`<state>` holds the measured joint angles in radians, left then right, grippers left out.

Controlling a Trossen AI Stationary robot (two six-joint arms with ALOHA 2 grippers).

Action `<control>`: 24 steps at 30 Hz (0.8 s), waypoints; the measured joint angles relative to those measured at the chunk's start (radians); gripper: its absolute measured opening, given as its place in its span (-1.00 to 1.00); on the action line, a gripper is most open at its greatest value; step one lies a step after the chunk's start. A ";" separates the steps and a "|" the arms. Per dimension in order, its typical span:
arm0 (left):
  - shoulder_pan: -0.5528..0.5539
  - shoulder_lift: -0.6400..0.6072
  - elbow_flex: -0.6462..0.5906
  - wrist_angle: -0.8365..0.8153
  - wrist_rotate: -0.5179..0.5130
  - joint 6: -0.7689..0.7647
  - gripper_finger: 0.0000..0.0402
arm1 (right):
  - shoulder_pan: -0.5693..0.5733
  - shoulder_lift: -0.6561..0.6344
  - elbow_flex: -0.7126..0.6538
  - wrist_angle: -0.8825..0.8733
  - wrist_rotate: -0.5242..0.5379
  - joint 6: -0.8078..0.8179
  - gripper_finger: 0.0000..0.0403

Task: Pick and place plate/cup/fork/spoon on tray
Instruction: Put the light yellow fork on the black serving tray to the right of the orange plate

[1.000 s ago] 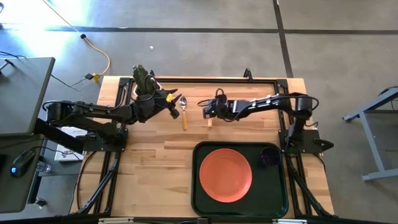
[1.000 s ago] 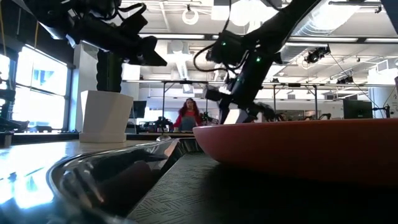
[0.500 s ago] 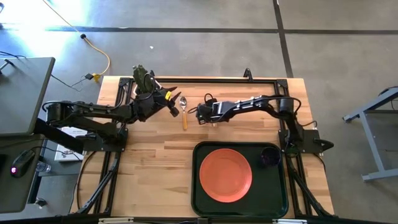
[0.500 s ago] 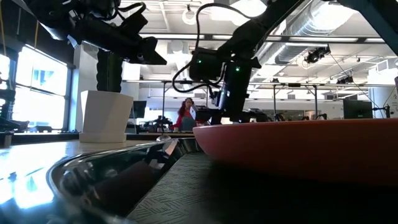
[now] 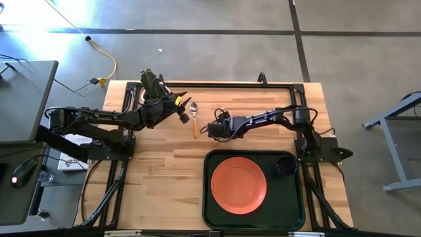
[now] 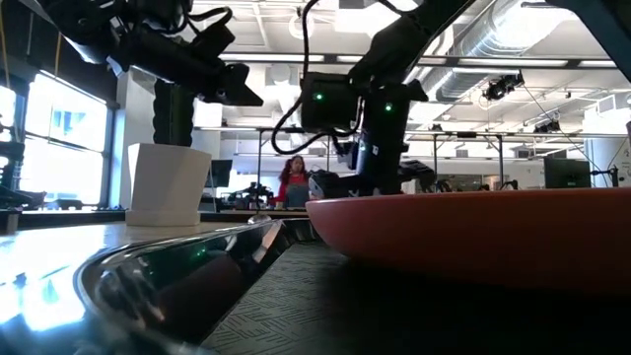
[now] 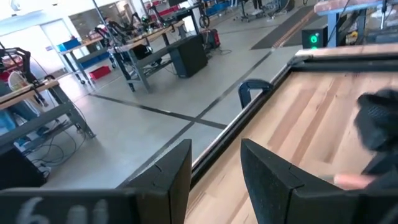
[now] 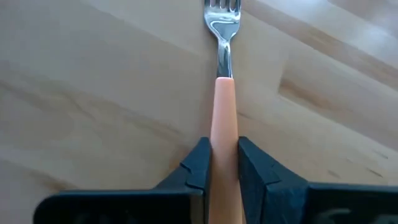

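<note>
The fork (image 8: 222,74), with silver tines and an orange-tan handle, lies on the wooden table. My right gripper (image 8: 224,165) (image 5: 212,129) is shut on its handle; in the high view the gripper hides the fork. The spoon (image 5: 194,117) lies on the table to the fork's left. My left gripper (image 5: 182,105) (image 7: 214,180) hovers open just left of the spoon, with nothing between its fingers. The orange plate (image 5: 238,185) and the dark purple cup (image 5: 285,165) sit in the dark green tray (image 5: 209,197) at the near right. My right gripper pinches the fork's handle (image 8: 224,134) between its two fingers (image 8: 198,163), one on each long side, with the tines (image 8: 222,9) pointing away beyond the fingertips. The fork stays flat on the wood, as far as the wrist view shows.
A white pot with a green cactus (image 5: 150,82) stands at the table's far left, right behind my left gripper. Bare wood lies between the fork and the tray's far rim (image 5: 250,153). In the low view the plate (image 6: 493,232) fills the foreground, and a person sits far off in the room.
My right gripper has moved toward the table's near edge and a little to the left. It has come down over the fork, which it now hides in the high view. The fork and the spoon have not moved.
</note>
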<state>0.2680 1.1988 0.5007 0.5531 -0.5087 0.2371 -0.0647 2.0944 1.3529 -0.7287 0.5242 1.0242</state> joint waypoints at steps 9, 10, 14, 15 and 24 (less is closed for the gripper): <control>0.000 0.000 0.000 -0.038 -0.006 0.000 -0.37 | 0.174 -0.094 -0.003 -0.225 0.143 0.197 -0.78; 0.001 0.000 0.000 -0.038 -0.007 0.000 -0.37 | 0.194 -0.096 -0.003 -0.220 0.161 0.212 -0.79; 0.001 0.000 0.000 -0.040 -0.008 -0.009 -0.37 | 0.261 -0.108 -0.003 -0.220 0.220 0.265 -0.83; 0.001 0.000 0.000 -0.040 -0.008 -0.015 -0.37 | 0.275 -0.110 -0.003 -0.230 0.220 0.271 -0.83; 0.000 0.000 0.000 -0.040 0.000 -0.008 -0.37 | 0.440 -0.198 -0.002 -0.320 0.166 0.367 -0.83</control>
<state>0.2676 1.1988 0.5007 0.5133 -0.5087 0.2295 0.3749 1.8969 1.3505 -1.0489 0.6907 1.3914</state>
